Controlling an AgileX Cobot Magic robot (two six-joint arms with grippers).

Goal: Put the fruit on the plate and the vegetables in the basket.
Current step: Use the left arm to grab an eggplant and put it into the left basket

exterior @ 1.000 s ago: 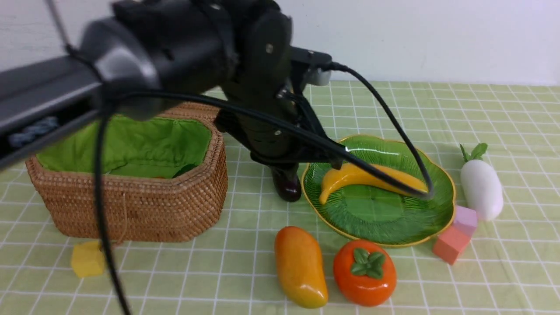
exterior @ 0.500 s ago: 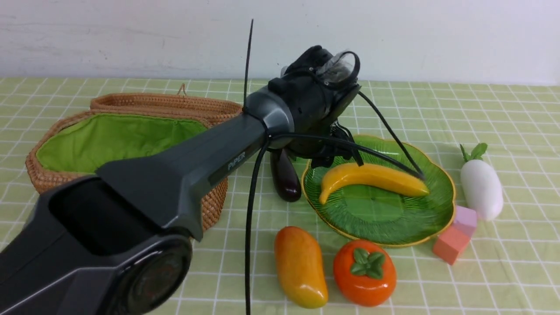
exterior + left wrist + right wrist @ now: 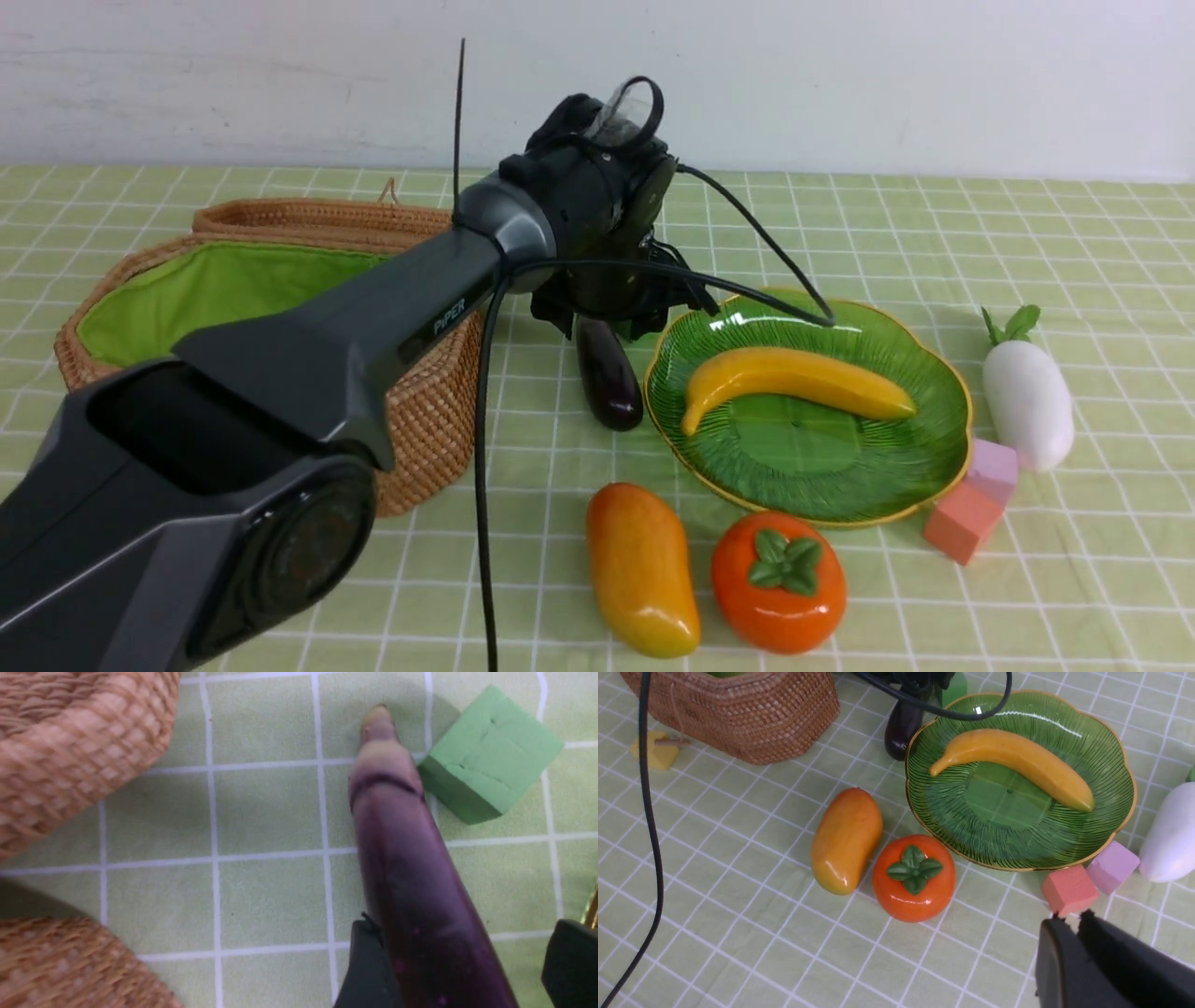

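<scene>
The dark purple eggplant [image 3: 609,383] lies on the cloth between the wicker basket [image 3: 429,411] and the green plate [image 3: 812,457]. My left gripper [image 3: 607,313] hangs over its far end. In the left wrist view the eggplant [image 3: 411,896] sits between the open jaws of the left gripper [image 3: 467,933]: one finger is against it, the other stands apart. A banana [image 3: 794,376] rests on the plate. The mango [image 3: 639,569] and persimmon [image 3: 780,581] lie in front of it, and the white radish [image 3: 1027,411] to its right. My right gripper [image 3: 1069,917] is shut and empty above the cloth.
A green cube [image 3: 490,760] sits right beside the eggplant's stem end. A red cube [image 3: 962,521] and a lilac cube [image 3: 992,469] lie at the plate's right front, just ahead of the right fingertips. A yellow cube [image 3: 656,751] lies by the basket's front.
The left arm has swung down and away from the camera, bringing its gripper from the plate's left rim to over the eggplant, and its jaws have opened. The banana stays on the plate.
</scene>
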